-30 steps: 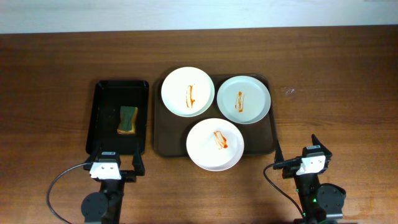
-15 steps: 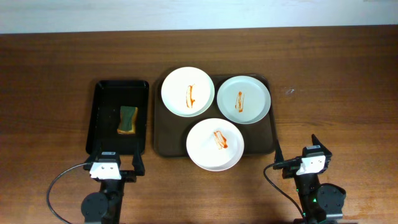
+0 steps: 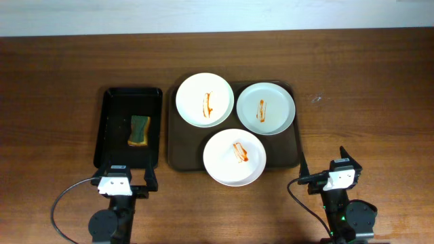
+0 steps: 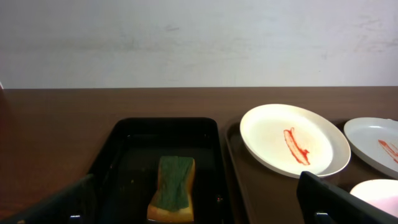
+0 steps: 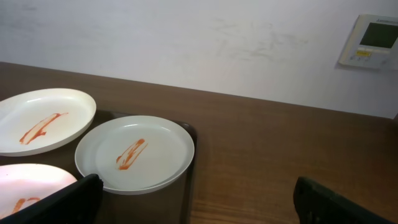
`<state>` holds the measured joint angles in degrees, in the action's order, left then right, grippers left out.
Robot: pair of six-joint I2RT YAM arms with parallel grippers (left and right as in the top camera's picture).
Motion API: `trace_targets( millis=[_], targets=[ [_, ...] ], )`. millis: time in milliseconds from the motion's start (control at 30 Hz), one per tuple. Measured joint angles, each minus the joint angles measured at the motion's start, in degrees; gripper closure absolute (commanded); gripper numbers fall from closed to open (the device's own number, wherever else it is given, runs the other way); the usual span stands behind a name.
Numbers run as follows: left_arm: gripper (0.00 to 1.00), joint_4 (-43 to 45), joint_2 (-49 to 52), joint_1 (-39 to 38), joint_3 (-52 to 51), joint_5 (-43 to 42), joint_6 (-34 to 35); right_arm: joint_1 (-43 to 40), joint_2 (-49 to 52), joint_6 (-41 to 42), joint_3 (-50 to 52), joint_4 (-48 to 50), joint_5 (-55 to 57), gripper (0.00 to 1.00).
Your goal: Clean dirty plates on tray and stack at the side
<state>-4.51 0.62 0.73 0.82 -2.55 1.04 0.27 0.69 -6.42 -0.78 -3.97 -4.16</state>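
Three dirty plates lie on the dark brown tray [image 3: 180,146]: a white one [image 3: 204,99] at the back left, a pale blue-grey one [image 3: 266,108] at the back right, and a white one [image 3: 234,156] at the front. Each has an orange-red smear. My left gripper [image 3: 125,177] is open and empty at the table's front, just before the black tray. My right gripper [image 3: 324,169] is open and empty at the front right, right of the brown tray. The left wrist view shows the back-left plate [image 4: 293,147]; the right wrist view shows the blue-grey plate [image 5: 134,153].
A narrower black tray [image 3: 112,135] stands left of the brown tray and holds a green and yellow sponge [image 3: 139,130], also in the left wrist view [image 4: 173,189]. Bare wooden table lies right of the brown tray. A white wall stands behind.
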Motion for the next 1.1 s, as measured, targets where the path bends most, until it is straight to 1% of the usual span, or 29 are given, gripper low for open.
trace_targets(
  millis=[233, 400, 500, 667, 733, 833, 867, 933, 1000, 1067, 1100],
  targets=[
    [0.00, -0.5, 0.0, 0.0, 0.1, 0.0, 0.0, 0.0, 0.0, 0.9, -0.3, -1.2, 0.0, 0.02],
    [0.00, -5.0, 1.1, 0.0, 2.7, 0.2, 0.0, 0.0, 1.5, 1.8, -5.4, -10.1, 0.0, 0.02],
    [0.00, -7.9, 4.1, 0.0, 6.2, 0.2, -0.1, 0.0, 5.7, 3.3, -11.8, -15.3, 0.0, 0.02],
    [0.00, -15.1, 15.5, 0.0, 18.0, 0.2, -0.2, 0.0, 17.6, 6.0, -24.7, -25.5, -2.7, 0.02],
    [0.00, -20.4, 21.0, 0.0, 23.8, 0.2, -0.2, 0.0, 24.7, 6.5, -31.4, -33.3, -4.0, 0.02],
    [0.00, -27.3, 30.2, 0.0, 33.4, 0.2, -0.2, 0.0, 33.8, 6.6, -38.9, -40.2, -5.0, 0.02],
    [0.00, -30.2, 32.8, 0.0, 36.3, 0.2, -0.2, 0.0, 34.4, 6.7, -39.3, -40.3, -5.1, 0.02],
    [0.00, -36.3, 38.7, 0.0, 43.0, 0.2, -0.2, 0.0, 42.3, 6.7, -46.3, -46.6, -7.0, 0.02],
    [0.00, -41.0, 44.2, 0.0, 49.0, 0.2, -0.2, 0.0, 47.2, 6.7, -50.7, -48.3, -10.4, 0.02],
    [0.00, -47.5, 47.8, 0.0, 52.8, 0.0, -0.2, 0.0, 50.5, 6.7, -52.7, -49.1, -14.6, 0.02],
    [0.00, -48.5, 49.0, 0.0, 53.4, -0.2, -0.2, 0.0, 51.8, 6.8, -52.8, -49.1, -16.5, 0.02]
  ],
)
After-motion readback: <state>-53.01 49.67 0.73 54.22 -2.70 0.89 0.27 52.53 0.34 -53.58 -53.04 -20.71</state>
